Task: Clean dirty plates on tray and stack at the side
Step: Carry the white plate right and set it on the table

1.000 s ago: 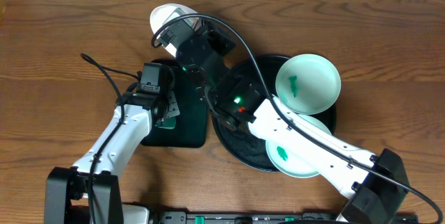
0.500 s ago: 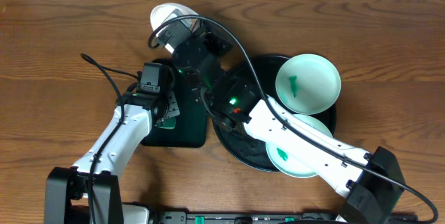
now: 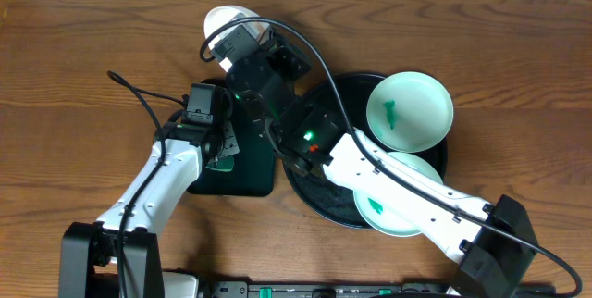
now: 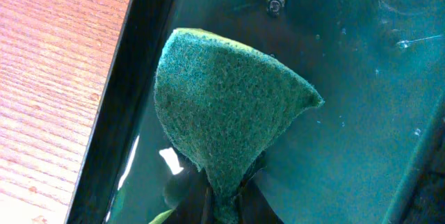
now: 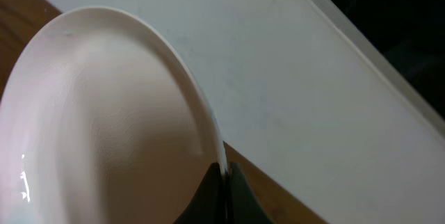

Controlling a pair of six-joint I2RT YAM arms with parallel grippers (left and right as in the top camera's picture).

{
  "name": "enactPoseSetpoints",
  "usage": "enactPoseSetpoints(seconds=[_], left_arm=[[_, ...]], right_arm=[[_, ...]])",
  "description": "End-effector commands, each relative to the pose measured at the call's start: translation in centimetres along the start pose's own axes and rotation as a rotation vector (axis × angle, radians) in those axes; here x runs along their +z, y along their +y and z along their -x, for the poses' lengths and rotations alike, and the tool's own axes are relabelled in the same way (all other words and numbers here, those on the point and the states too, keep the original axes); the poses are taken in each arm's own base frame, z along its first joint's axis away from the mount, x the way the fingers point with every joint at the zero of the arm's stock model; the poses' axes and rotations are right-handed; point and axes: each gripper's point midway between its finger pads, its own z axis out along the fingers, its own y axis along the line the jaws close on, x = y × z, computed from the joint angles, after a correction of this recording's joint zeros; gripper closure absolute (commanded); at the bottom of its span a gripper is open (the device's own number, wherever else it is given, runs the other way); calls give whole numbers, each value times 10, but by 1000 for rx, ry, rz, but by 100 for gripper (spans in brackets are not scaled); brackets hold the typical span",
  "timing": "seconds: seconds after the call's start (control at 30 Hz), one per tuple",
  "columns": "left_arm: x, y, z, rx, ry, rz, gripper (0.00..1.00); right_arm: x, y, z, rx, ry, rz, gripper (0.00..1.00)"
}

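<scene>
Overhead: since a second ago the right claw [image 3: 239, 39] has hardly moved at the far side of the tabletop [image 3: 83, 67], holding the white plate [image 3: 222, 20]. A little less of that plate now shows from under the wrist. The left claw [image 3: 220, 142] has not shifted and hangs over the rectangular black tray [image 3: 250, 178]. The round black tray [image 3: 310, 187] sits to the right of it and holds both remaining plates. The upper mint-green plate [image 3: 410, 111] overlaps the tray's far right rim. The lower mint-green plate [image 3: 393, 213] lies at its near edge, partly under the right arm. Each has a small green smear in the middle, and both lie well apart from either claw.

Left wrist: the left claw is pinched narrow on the bottom corner of a green sponge [image 4: 222, 106], which fans out above the fingers over the wet floor of the rectangular tray. Bare wood shows along the left.

Right wrist: the right claw is clamped tight on the rim of the white plate, which spreads out to the left of the fingers. Its inner face is clean and glossy. A pale band [image 5: 292, 71] runs behind it.
</scene>
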Motion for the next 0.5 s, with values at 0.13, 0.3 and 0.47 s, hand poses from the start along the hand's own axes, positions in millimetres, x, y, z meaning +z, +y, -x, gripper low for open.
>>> enactPoseSetpoints(seconds=[0.13,0.3,0.47], left_arm=[[1,5,-4,9,3,19,92],[1,5,-4,9,3,19,92],[1,5,-5,9,3,19,92]], right_arm=[[8,6,-17,345,69,54,99],[22,4,-47,545,183,105,99],[39,-11,-76,679,292,164,99]])
